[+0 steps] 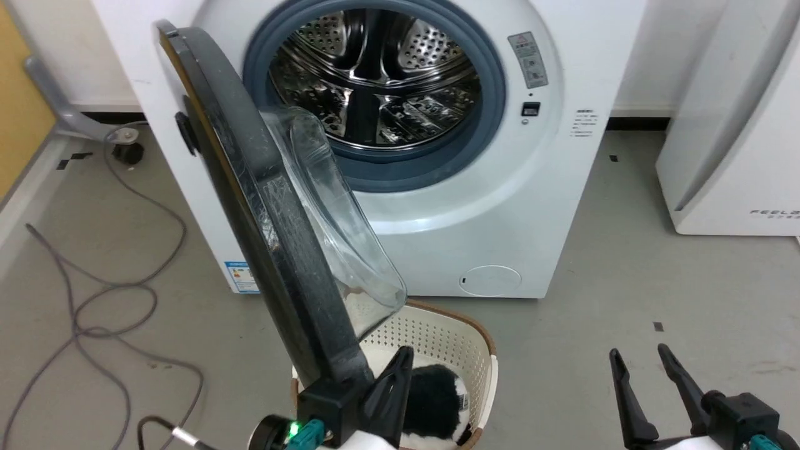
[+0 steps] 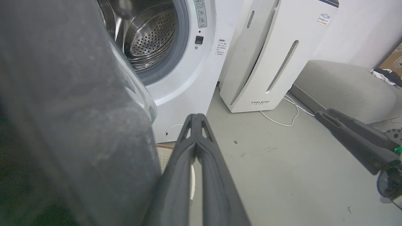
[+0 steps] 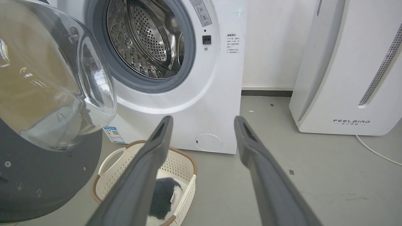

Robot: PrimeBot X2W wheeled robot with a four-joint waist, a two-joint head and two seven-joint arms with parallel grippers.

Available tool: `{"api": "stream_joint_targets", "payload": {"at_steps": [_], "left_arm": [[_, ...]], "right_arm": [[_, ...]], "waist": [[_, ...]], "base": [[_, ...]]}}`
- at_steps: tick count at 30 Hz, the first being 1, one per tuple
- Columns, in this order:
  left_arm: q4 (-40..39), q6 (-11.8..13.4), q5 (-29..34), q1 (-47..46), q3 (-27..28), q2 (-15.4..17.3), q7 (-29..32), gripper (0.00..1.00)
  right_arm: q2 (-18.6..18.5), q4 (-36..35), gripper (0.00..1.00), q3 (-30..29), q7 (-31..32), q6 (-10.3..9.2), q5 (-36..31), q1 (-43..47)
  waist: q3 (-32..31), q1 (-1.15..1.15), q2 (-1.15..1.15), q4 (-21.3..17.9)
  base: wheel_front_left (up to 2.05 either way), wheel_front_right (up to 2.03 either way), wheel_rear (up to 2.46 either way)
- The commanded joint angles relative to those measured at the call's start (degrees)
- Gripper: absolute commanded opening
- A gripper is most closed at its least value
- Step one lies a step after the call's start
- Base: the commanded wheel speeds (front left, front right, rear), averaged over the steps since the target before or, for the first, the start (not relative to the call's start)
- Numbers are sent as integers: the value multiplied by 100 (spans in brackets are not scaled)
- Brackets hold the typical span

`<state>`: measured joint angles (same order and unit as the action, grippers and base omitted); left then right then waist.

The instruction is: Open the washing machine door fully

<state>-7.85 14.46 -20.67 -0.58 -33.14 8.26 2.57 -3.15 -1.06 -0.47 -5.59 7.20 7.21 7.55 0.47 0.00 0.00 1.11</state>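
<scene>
Grey floor fronts the washing machine, and its door stands half swung, edge-on to us. Our left claw, fingers together, sits just beside the door's inner face, which lies to its left. The right claw gapes, well apart.

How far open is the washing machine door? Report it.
Partly open: the washing machine door stands edge-on, swung clear of the drum, not yet folded back.

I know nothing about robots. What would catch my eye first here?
The big black washing machine door stands open at centre left, baring the shiny steel drum behind it. Below sits a white laundry basket, with the robot's shut left hand by the door's near edge.
</scene>
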Motion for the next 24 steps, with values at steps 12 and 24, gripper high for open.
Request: {"api": "stream_joint_targets", "payload": {"at_steps": [12, 24], "left_arm": [[-795, 701, 238, 865, 235, 302, 71, 0], [-1339, 1144, 326, 1227, 733, 423, -397, 0]], "right_arm": [[27, 36, 100, -60, -4, 29, 48, 119], [27, 17, 100, -179, -44, 29, 28, 60]], "waist": [[46, 0, 0, 561], [202, 0, 0, 1215]], "base": [[0, 0, 0], [0, 0, 0]]}}
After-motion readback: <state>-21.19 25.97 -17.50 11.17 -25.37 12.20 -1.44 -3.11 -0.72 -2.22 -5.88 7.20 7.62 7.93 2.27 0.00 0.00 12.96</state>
